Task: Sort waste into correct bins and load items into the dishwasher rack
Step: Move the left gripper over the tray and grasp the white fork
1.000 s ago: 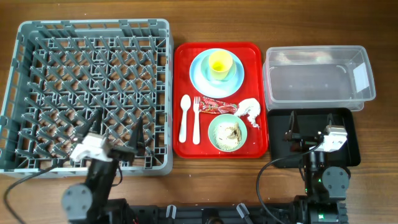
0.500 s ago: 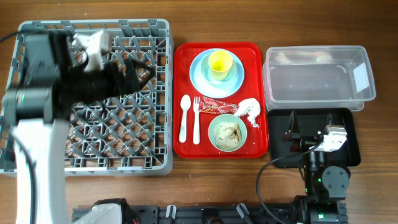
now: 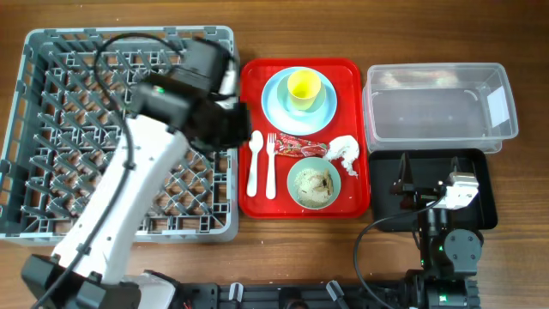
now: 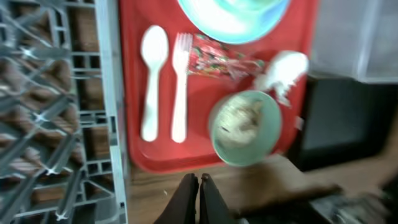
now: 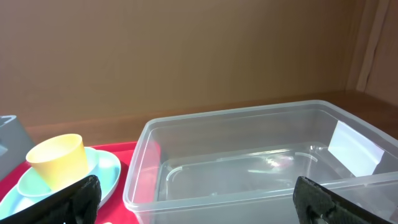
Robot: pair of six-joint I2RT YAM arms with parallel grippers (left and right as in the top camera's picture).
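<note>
One arm swings in beside the red tray (image 3: 257, 204), claw shut and empty
High over the near part of the dishwasher rack (image 3: 51, 103) a second ago with fingers spread, the left gripper (image 4: 198, 181) now hangs over the rack's right wall, just beside the white spoon (image 4: 150, 81) and fork (image 4: 181, 84), fingers pressed together on nothing. Sorting looks not yet begun, and the jaws would need to reopen for any pick. The snack wrapper (image 4: 214, 57), tissue (image 4: 281, 70), green bowl (image 4: 244, 127) of rice scraps (image 4: 239, 121), and yellow cup (image 3: 303, 87) on the blue plate (image 3: 276, 107) lie on the red tray as before; the clear tub (image 3: 437, 107) and black tray (image 3: 480, 172) show no waste. The right gripper (image 3: 405, 182) sits wide open over the black tray, unmoved
</note>
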